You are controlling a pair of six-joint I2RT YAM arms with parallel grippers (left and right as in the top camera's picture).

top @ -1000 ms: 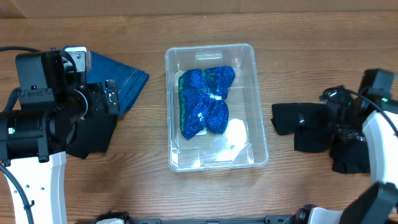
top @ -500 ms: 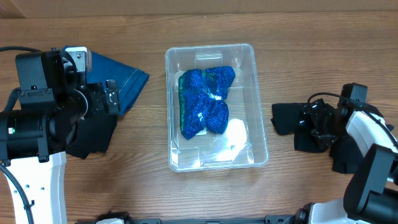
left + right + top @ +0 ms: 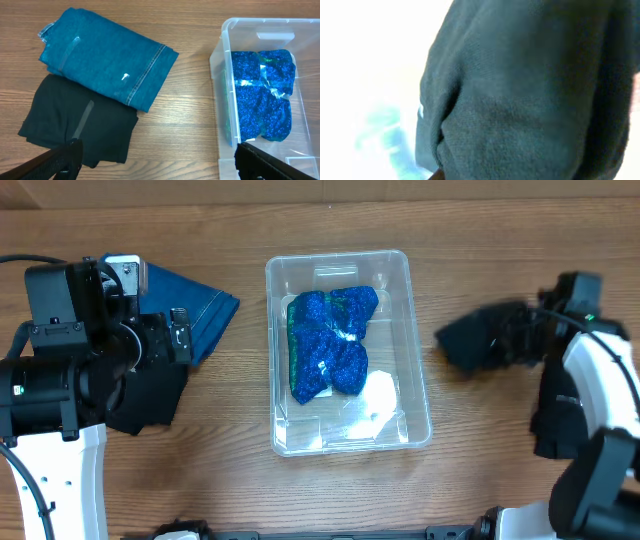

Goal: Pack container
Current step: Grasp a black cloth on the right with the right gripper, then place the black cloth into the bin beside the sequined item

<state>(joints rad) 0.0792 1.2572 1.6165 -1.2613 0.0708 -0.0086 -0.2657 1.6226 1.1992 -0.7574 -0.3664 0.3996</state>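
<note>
The clear plastic container point(image 3: 419, 350) stands mid-table, with a blue glittery bundle point(image 3: 330, 345) lying inside it; the left wrist view shows the container point(image 3: 220, 75) and the bundle point(image 3: 262, 95) at its right side. To the right of the container, my right gripper point(image 3: 527, 333) is shut on a black garment point(image 3: 480, 338), which hangs raised off the table. That dark fabric point(image 3: 530, 100) fills the right wrist view and hides the fingers. My left gripper point(image 3: 156, 162) is open and holds nothing, above bare wood between the container and the left clothes.
A folded denim piece point(image 3: 200, 310) point(image 3: 107, 65) and a black cloth point(image 3: 150, 395) point(image 3: 80, 125) lie at the left, partly under my left arm point(image 3: 80, 350). More black fabric point(image 3: 550, 425) stays on the table at the right, beside my right arm.
My right gripper came down onto the black pile, shut on one garment and lifted it up and toward the far side. The left arm has not moved.
</note>
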